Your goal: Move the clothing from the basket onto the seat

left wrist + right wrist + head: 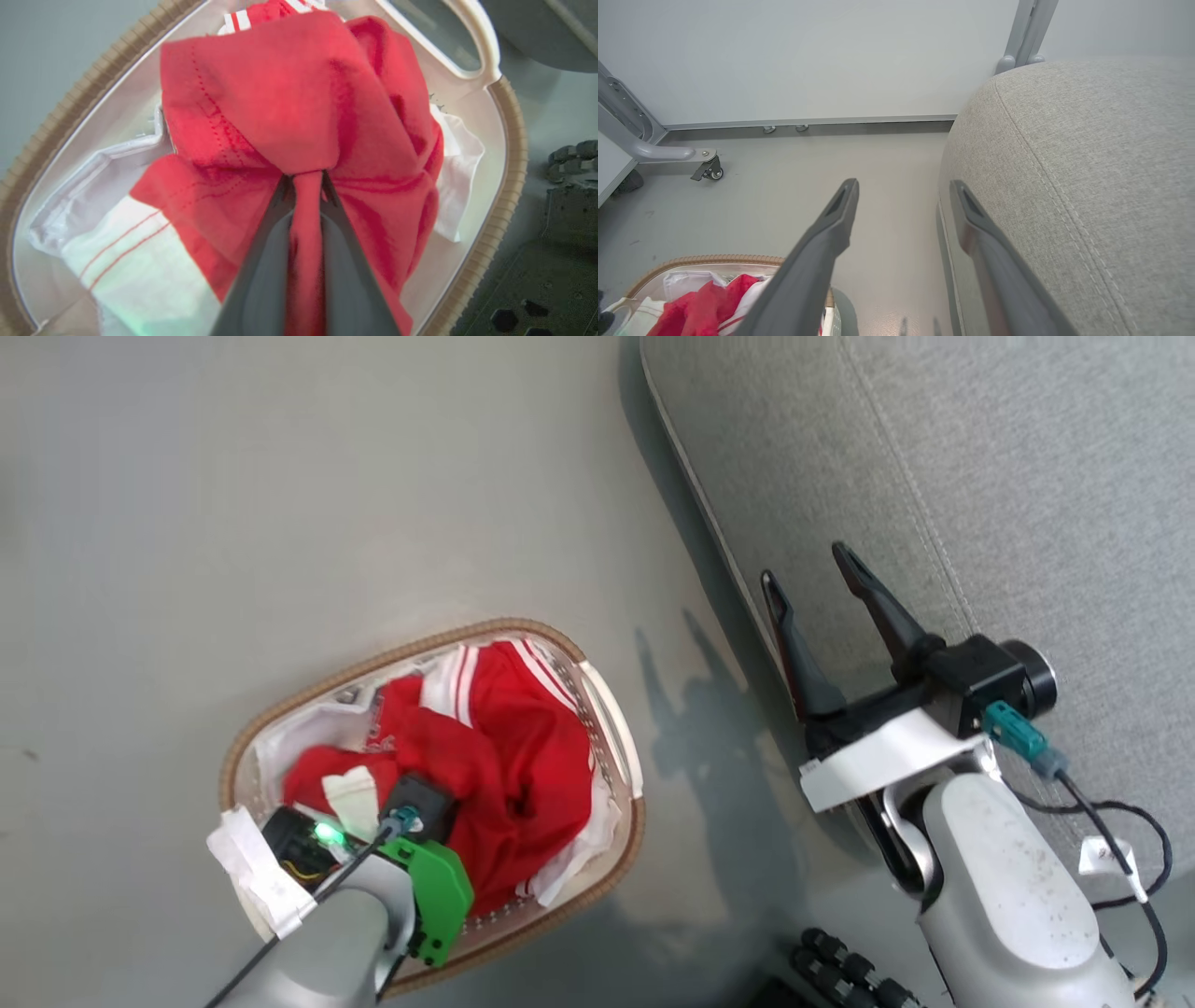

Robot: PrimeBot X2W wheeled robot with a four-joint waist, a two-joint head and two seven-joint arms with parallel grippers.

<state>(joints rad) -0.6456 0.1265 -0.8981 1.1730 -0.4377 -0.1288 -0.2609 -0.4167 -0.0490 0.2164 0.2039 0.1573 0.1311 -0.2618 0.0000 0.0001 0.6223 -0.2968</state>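
Left wrist view: the left gripper is pinched nearly closed on a fold of the clothing. A red strip runs down between its two fingers at centre bottom. The rest of the red heap sits bunched inside the basket, with the white liner showing at the right. The fabric looks soft, light and floppy, so it is likely to trail when raised and may drag the liner along. A thick fold near the middle of the heap seems the safest hold; a thin edge could slip.

Head view: basket at lower left on the floor, red heap inside it. The seat is at upper right, well apart from the basket. The right gripper is spread wide and empty, over the seat's edge.

Right wrist view: wide fingers straddle the seat's edge — a corner of the basket sits at lower left.
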